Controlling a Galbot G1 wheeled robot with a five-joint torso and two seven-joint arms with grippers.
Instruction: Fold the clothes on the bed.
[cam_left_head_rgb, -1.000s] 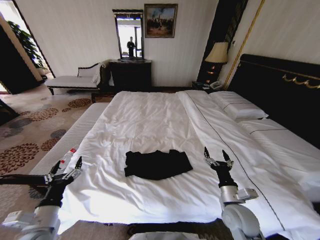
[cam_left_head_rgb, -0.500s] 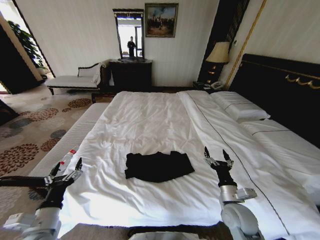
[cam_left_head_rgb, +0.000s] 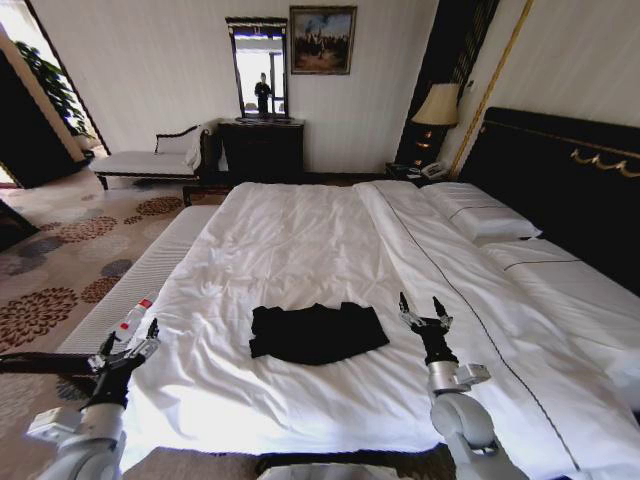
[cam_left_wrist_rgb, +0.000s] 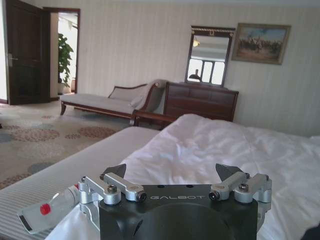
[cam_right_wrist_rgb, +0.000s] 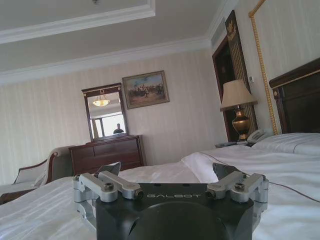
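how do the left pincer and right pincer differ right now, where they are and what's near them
The left pincer hangs off the bed's near left corner, over a clear bottle with a red mark; the right pincer is above the white duvet. The left sits far from the black T-shirt; the right is just beside it. Both are open, empty, pointing up the bed.

- The left gripper has dark pointed fingertips on silver links, above a black wrist and a pale grey arm.
- The right gripper is built the same, with a silver collar.
- In the wrist views, the black palm block reads "GALBOT", and dark screws sit in the silver finger links.
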